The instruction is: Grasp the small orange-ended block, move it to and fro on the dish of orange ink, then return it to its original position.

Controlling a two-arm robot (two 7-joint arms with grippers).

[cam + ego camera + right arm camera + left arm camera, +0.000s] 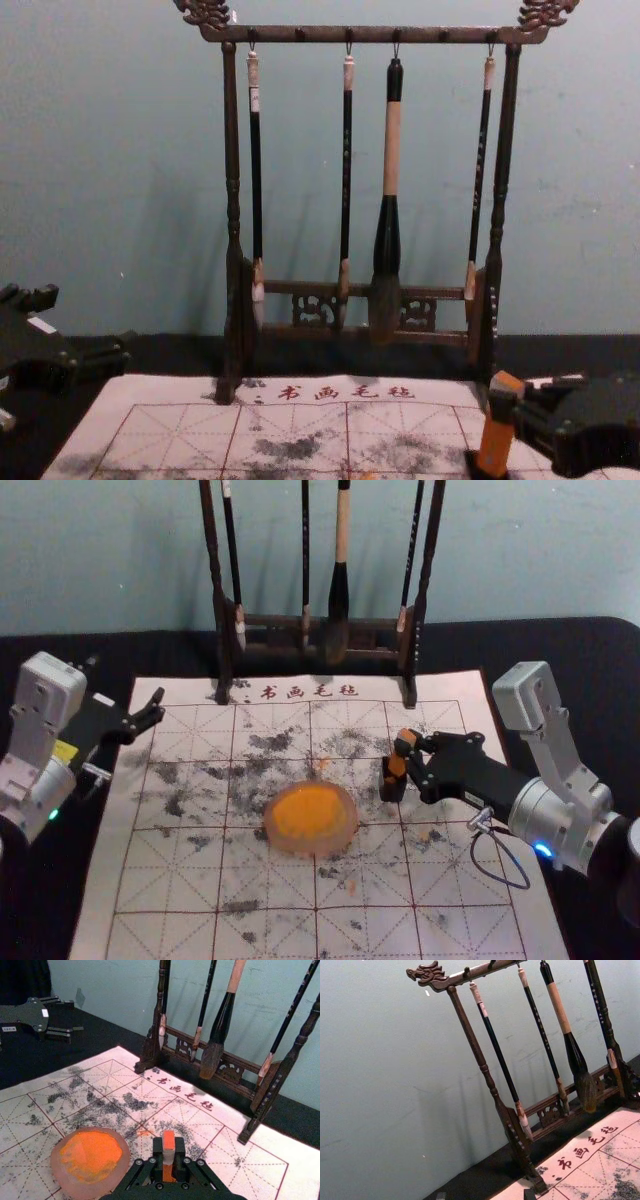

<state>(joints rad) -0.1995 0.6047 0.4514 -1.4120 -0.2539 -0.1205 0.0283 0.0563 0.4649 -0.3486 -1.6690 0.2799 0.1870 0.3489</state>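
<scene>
So the right gripper point(169, 1153) has its jaws clamped on the little orange-ended block point(496, 443), over to the right of the ink dish point(312, 848) and a touch farther off. I'd guess the block's light and stiff, no squish to it, not fragile either, though wet orange ink on the sides could make it slippery. It's narrow, so a pinch across the upper part, about where the jaws have it, looks right to me: firm but no crushing, and the bottom stays free for the ink.

As for how it points, the long axis runs mostly up and down, with the top leaning a bit right. There's orange on the top end and down the lower part too, so I can't swear which end is the inky one; my bet is the bottom. Its foot is at a small dark holder point(393, 788) on the mat point(180, 880), can't tell if it's seated in there or just clear. I'd lower it straight down along its length before letting go, or it might snag and tip the holder.

Left gripper point(77, 1016) is idle over by the mat's far left, jaws apart.
</scene>
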